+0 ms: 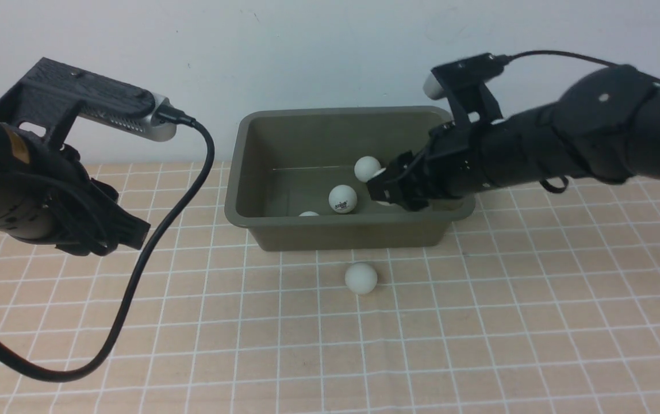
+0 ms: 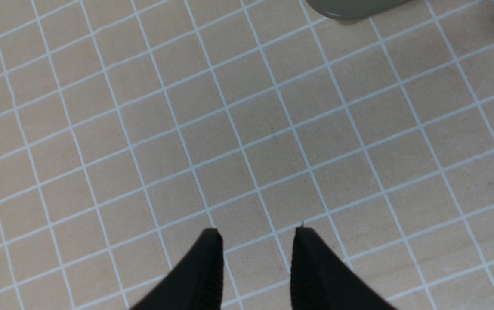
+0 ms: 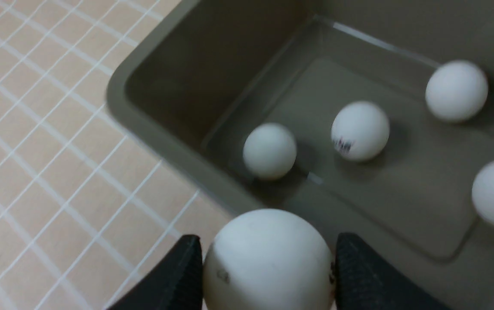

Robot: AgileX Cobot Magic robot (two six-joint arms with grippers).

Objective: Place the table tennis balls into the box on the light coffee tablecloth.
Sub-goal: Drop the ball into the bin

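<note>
Left gripper [image 2: 257, 258] nearest, over tablecloth [image 1: 479, 322], jaws slightly parted, empty. Six table tennis balls [image 3: 360, 131]: four on box [image 1: 341, 236] floor, loose ball [image 1: 360, 278] on tablecloth just before box, held ball [image 3: 268, 271] clamped in right gripper [image 3: 268, 240] above box. White wall [image 1: 307, 52] behind. Box long axis left-right, mouth up.

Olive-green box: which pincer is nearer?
Right. The right pincer is over the right end of the box, gripping a table tennis ball; the left pincer is open, off to its left above the tablecloth.
</note>
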